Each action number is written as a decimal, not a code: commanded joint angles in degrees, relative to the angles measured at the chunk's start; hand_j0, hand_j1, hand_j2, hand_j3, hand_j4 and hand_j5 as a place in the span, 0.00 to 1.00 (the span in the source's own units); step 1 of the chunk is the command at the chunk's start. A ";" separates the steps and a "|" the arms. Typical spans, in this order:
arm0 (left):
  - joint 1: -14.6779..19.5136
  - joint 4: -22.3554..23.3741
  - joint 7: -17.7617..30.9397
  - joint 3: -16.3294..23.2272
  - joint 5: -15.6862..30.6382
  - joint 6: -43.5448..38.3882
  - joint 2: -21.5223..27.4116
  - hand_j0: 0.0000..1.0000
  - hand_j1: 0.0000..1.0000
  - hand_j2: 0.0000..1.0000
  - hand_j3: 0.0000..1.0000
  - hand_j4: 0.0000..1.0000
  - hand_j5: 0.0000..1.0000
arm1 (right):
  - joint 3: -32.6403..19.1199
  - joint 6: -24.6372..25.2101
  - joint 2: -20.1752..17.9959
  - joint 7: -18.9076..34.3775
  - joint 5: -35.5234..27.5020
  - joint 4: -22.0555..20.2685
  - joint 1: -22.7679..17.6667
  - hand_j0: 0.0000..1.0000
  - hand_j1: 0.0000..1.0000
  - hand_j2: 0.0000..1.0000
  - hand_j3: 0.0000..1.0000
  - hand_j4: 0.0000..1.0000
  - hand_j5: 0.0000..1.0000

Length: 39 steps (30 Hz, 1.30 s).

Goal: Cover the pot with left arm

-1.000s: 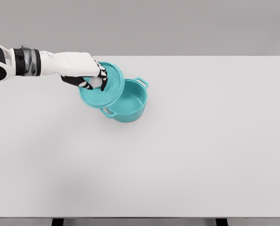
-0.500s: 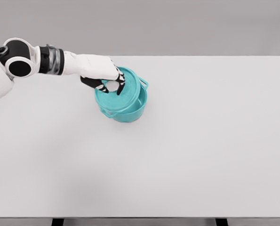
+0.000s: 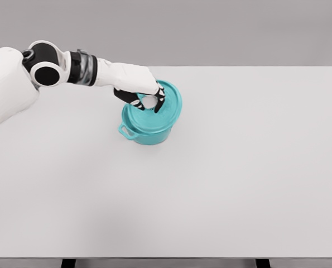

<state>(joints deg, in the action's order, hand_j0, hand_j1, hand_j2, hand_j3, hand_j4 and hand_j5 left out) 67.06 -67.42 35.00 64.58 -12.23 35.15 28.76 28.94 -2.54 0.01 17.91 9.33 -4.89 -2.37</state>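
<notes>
- One arm on my screen, the left, reaching in from the upper left edge with its elbow joint up by the table's back left corner.
- I see the left hand (image 3: 139, 89) curled down over the white knob in the middle of the lid (image 3: 167, 107), fingers (image 3: 159, 104) closed around that knob.
- Lid sits over the pot (image 3: 149, 133), covering its mouth; from this angle I cannot tell whether it is fully seated all round or a touch tilted.
- Pot stands on the table (image 3: 227, 178) left of the middle and toward the back, with one small handle sticking out at its lower left.
- Back edge of the table runs close behind the pot, so I have little room that way.
- Right of the pot I have a wide stretch of plain white tabletop running out to the right edge.
- Toward me, the near half of the table is open too, down to the front edge along the bottom of the view.
- Left of the pot, the arm itself takes up the space above the tabletop.
- Surface is flat, matte, light grey-white, with a soft shadow under the pot.
- Behind the table I get only a plain grey backdrop, and two dark table legs peek out below the front edge.
</notes>
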 commanded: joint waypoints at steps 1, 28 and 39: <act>0.00 0.62 0.00 -0.07 0.27 -0.15 -0.46 0.42 0.42 0.42 0.42 0.42 0.42 | 0.06 -0.01 -0.01 0.02 -0.02 0.06 0.00 1.00 1.00 1.00 1.00 1.00 1.00; 0.00 3.61 0.00 1.16 0.27 -0.15 -0.19 0.57 0.57 0.57 0.57 0.57 0.57 | -0.03 -0.01 -0.01 0.02 -0.02 -0.03 0.09 1.00 1.00 1.00 1.00 1.00 1.00; 0.00 3.61 0.00 1.60 0.27 -0.15 -0.28 0.68 0.68 0.68 0.68 0.68 0.68 | -0.03 -0.01 -0.01 0.02 -0.02 0.06 0.09 1.00 1.00 1.00 1.00 1.00 1.00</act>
<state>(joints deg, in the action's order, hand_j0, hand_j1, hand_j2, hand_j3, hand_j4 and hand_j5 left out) 67.06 -63.80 35.02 66.18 -12.25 35.15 28.47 28.95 -2.54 0.01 17.91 9.33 -4.89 -2.37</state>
